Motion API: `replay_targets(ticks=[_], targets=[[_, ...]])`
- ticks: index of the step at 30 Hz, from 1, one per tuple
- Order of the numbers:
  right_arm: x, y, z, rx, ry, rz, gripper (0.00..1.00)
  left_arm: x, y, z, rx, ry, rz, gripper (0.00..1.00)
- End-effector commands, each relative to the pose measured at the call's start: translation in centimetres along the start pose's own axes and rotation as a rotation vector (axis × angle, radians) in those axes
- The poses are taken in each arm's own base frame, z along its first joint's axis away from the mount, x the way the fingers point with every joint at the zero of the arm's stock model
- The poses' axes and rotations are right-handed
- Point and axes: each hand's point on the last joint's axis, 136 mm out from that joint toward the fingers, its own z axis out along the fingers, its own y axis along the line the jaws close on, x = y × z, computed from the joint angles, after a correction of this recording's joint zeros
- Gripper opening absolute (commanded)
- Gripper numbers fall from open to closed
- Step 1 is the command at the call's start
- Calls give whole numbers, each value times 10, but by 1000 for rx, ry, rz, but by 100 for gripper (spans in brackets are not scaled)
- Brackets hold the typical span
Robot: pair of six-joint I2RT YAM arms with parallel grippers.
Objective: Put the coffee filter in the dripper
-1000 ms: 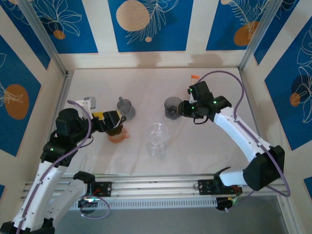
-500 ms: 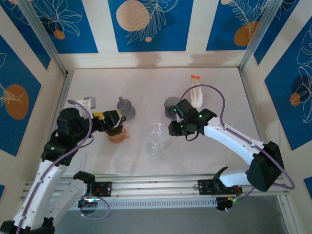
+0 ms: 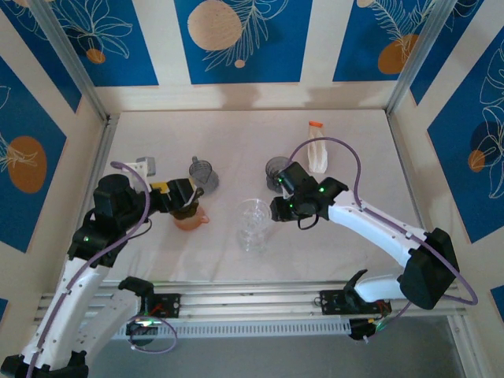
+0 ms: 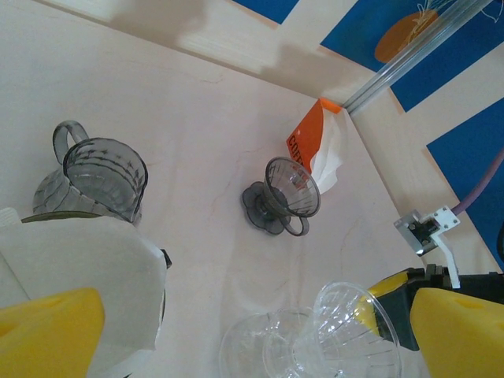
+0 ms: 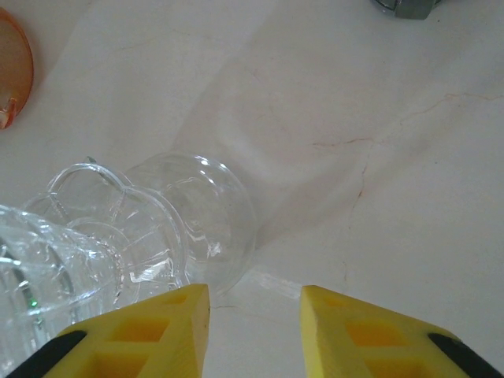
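**Status: Coffee Filter at Left End Effector**

The left end effector (image 4: 256, 315) is released, jaws spread wide, positioned over the dark brown dripper (image 3: 193, 218). The white coffee filter (image 4: 87, 264) lies against the finger at the left of the wrist view (seating in the dripper cannot be confirmed). The right end effector (image 5: 256, 303) is parted and empty, low over the counter (image 5: 378, 118), just beside the clear glass dripper (image 5: 118, 236).

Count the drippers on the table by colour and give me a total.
Grey: 1, the grey dripper
Clear: 1, the clear dripper
Brown: 1, the dark brown dripper
Total: 3
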Motion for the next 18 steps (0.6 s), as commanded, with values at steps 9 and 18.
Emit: replay_targets(ticks=[9,18], targets=[[-3,-18,-2,85,-19,33,38,-1,7,1,-17,-16,-21,100],[-54,-48,-46,107,-236,143,49,-4,7,1,-20,-33,-15,100]])
